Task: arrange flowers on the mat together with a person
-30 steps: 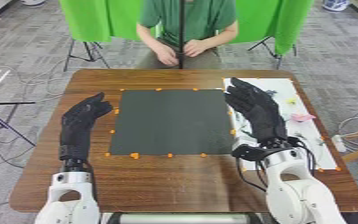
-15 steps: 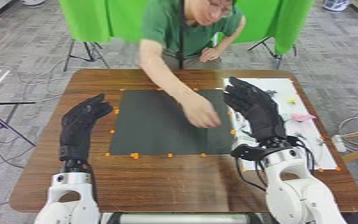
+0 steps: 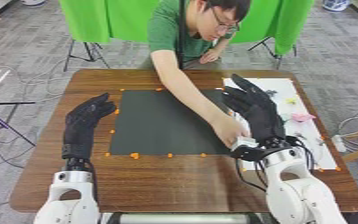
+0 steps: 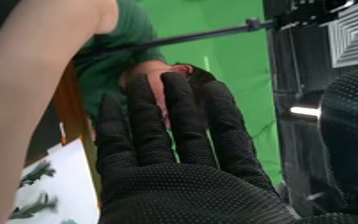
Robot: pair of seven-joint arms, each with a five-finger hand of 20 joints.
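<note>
Some flowers (image 3: 302, 117), indistinct, right of open right robot hand (image 3: 259, 111); left robot hand (image 3: 87, 113) mostly closed; person's hand (image 3: 230, 131) contents unclear.

L hand (image 3: 86, 114), fingers curled; R hand (image 3: 256, 108), fingers extd.

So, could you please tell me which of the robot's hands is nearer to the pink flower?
Right. The right hand is just left of the pink flower; the left hand is farther off, left of the dark mat.
</note>
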